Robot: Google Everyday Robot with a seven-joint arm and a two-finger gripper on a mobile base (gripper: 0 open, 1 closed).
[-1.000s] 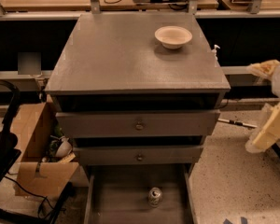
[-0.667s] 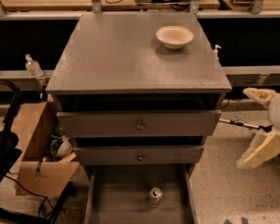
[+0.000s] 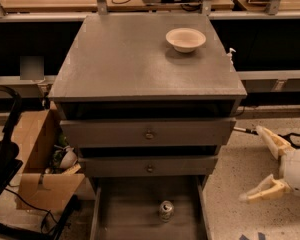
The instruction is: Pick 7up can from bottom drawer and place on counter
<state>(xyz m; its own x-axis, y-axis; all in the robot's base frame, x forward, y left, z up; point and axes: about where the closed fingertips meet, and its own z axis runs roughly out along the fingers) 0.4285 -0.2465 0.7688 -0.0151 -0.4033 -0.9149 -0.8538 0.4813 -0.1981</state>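
We see the pincer (image 3: 250, 164) low and just right of the bottom drawer (image 3: 125, 219), above the speckled floor. Its two cream fingers are spread wide with nothing between them. Compared with a second ago it has dropped and moved closer to the drawer's right wall.

The 7up can (image 3: 166, 210) has not moved. It stands upright on the drawer's flat grey floor, a little right of the middle and clear of both side walls. We make out a pale silvery body with dark green print and a shiny lid.

Above the open drawer sit two closed drawer fronts (image 3: 149, 133), and above those the grey tabletop (image 3: 130, 64). It carries a cream bowl (image 3: 185, 39) toward its far right, where it was before.
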